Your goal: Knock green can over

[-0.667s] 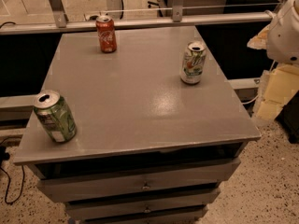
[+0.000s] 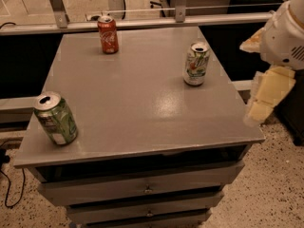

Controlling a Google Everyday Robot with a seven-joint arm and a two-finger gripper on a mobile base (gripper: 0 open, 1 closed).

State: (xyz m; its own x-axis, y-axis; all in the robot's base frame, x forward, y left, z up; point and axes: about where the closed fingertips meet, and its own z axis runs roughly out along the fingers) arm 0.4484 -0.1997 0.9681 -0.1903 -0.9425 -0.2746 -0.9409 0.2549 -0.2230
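Note:
The green can [image 2: 56, 118] stands upright near the front left corner of the grey table top [image 2: 133, 103]; its body is green with pale patches and its top is silver. My gripper [image 2: 265, 95], pale yellow on a white arm, hangs off the table's right edge near the front right corner. It is far from the green can and holds nothing that I can see.
A mostly white can with green lettering [image 2: 196, 63] stands at the right middle of the table. A red cola can [image 2: 108, 34] stands at the back left. A metal rail [image 2: 142, 23] runs behind the table. Drawers [image 2: 142, 186] are below the top.
My gripper and arm have shifted slightly left, closer to the table's right edge. The three cans have not moved.

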